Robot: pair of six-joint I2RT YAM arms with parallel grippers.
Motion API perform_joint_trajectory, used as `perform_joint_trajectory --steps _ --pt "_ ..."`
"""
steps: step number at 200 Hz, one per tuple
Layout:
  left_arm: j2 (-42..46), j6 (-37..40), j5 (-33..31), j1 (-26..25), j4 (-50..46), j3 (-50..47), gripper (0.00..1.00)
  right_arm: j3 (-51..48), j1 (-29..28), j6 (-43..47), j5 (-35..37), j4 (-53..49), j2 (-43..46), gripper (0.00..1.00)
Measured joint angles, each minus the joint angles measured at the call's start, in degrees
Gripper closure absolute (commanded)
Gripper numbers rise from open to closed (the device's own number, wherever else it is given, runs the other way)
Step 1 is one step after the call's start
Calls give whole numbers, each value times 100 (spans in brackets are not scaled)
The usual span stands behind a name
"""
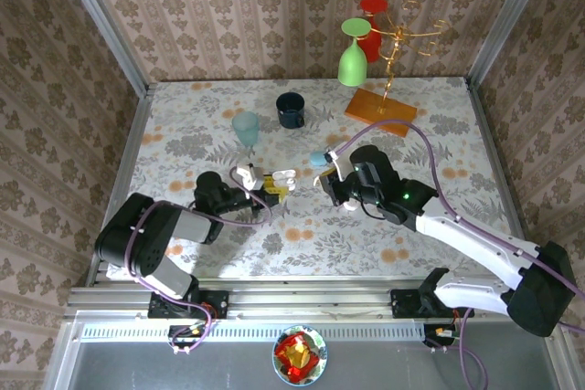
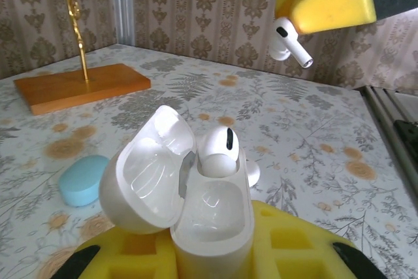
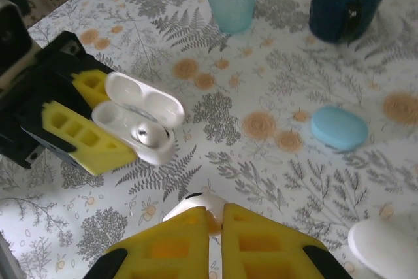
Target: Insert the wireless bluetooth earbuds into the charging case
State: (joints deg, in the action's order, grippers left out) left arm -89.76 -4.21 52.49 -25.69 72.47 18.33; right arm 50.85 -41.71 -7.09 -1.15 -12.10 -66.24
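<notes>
Earbud (image 3: 192, 200) is clamped by its head in your right pincer (image 3: 215, 219); it can twist or drop. Further out, left pincer (image 3: 111, 119) is clamped on the open charging case (image 3: 124, 122), one bud (image 3: 150, 135) seated; a misaligned stem could snag the lid (image 3: 147, 96).

This is a robot test cell in a lab, dressed to look homely. Two black-and-white robot arms, left (image 1: 146, 239) and right (image 1: 475, 235), are bolted to a bare aluminium rail (image 1: 311, 299) at the near edge of the worktop (image 1: 183, 125), and purple cables (image 1: 430, 148) loop from them. The walls are flat panels of beige damask wallpaper (image 1: 228, 15) set between bare aluminium corner posts (image 1: 105, 23), and the worktop has a printed floral covering. Household props stand on it: a gold wire cup stand (image 1: 393, 52) on an orange wooden base (image 1: 379, 111), with a green plastic goblet (image 1: 353, 57) and a red one (image 1: 371, 25) hung upside down.
</notes>
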Motion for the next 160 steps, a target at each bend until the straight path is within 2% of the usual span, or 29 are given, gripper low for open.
perform_joint_trajectory --steps 67,160 --pt "-400 -234 127 -651 0 363 98 468 -186 286 251 17 -470 88" --pt "-527 -616 199 -815 0 654 99 568 -208 396 238 17 -782 88"
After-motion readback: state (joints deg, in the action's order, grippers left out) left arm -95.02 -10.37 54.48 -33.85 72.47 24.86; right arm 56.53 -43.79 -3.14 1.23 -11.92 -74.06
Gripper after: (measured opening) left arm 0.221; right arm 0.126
